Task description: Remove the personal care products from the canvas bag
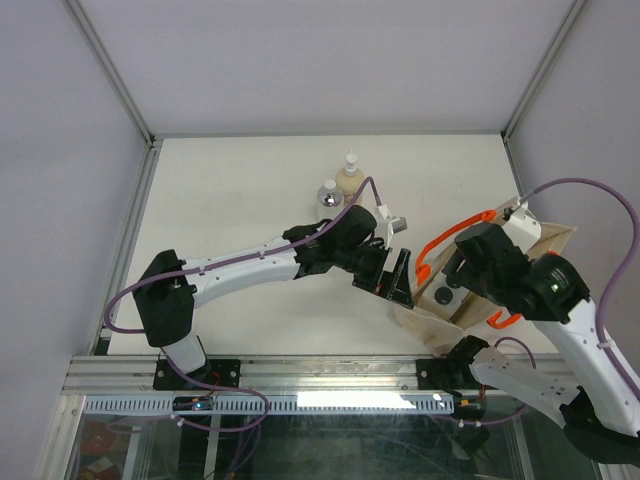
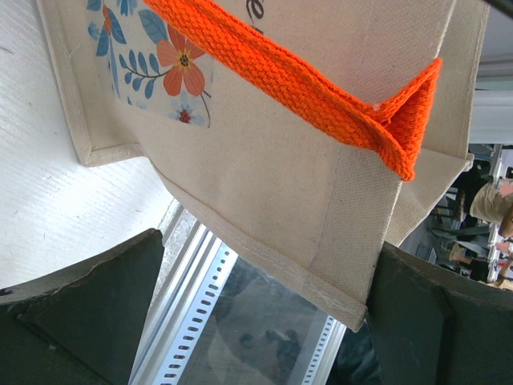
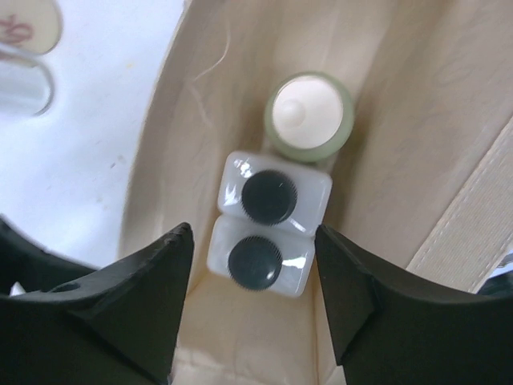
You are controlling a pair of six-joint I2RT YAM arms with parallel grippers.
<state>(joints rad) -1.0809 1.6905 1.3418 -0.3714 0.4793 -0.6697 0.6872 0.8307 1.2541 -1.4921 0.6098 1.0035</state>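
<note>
Bag (image 1: 428, 322) sat at the worktop's (image 1: 230, 190) near edge, toward the right corner, with its mouth turned up and its orange handles (image 1: 452, 236) showing at the rim. Inside it, your right wrist view showed three bottles upright on the bottom. Two square bottles (image 3: 268, 196) with dark caps were pressed side by side, and the olive cylinder (image 3: 309, 116) with its beige cap touched the farther of the two. Your right gripper (image 3: 255, 241) hung over the bag's mouth with its jaws parted and nothing between them. The square bottles lay straight below the gap between its fingers (image 3: 136, 305). Two more bottles were already out: the pump bottle (image 1: 350, 175) and the silver-capped bottle (image 1: 328, 193) stood upright just beside each other near the middle of the far edge, well apart from the bag. Your left arm (image 1: 250, 265) stretched from the near left corner across to the bag's left side. Your left gripper (image 2: 268, 245) was spread wide and held nothing. In its wrist view the bag's hemmed edge and a folded handle crossed the gap between the fingers. The hem's corner ran up to one finger, though you could not have told from that view whether they touched. A flower print (image 2: 172, 68) showed on that wall of the bag.
</note>
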